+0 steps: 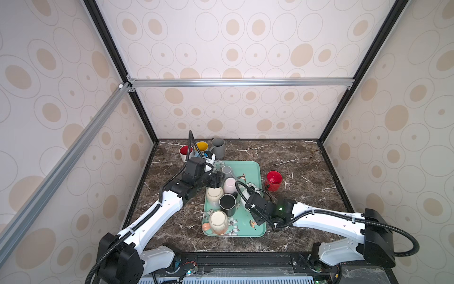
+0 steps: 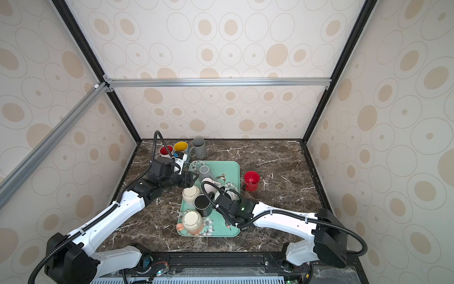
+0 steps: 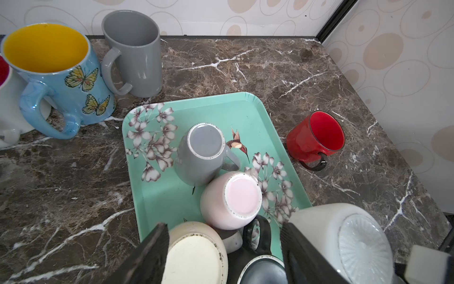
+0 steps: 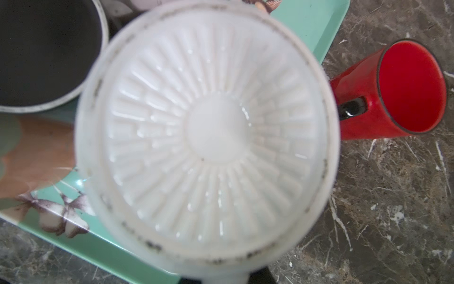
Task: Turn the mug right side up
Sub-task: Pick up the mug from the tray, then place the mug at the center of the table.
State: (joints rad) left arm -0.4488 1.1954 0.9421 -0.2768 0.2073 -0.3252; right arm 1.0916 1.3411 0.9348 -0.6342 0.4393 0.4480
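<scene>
Right gripper (image 4: 224, 279) clamped on handle of white mug (image 4: 208, 137). Mug bottom-up, tilted, at tray (image 3: 245, 110) edge nearest red mug (image 3: 317, 137). Left gripper (image 3: 222, 226) jaws wide, holding nothing, above cream mug (image 3: 196, 255) and black mug (image 3: 262, 270).

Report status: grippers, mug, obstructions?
Left gripper open, above the tray. Right gripper shut on handle of white mug. Mug base-up, not yet turned. Black mug close beside it.
</scene>
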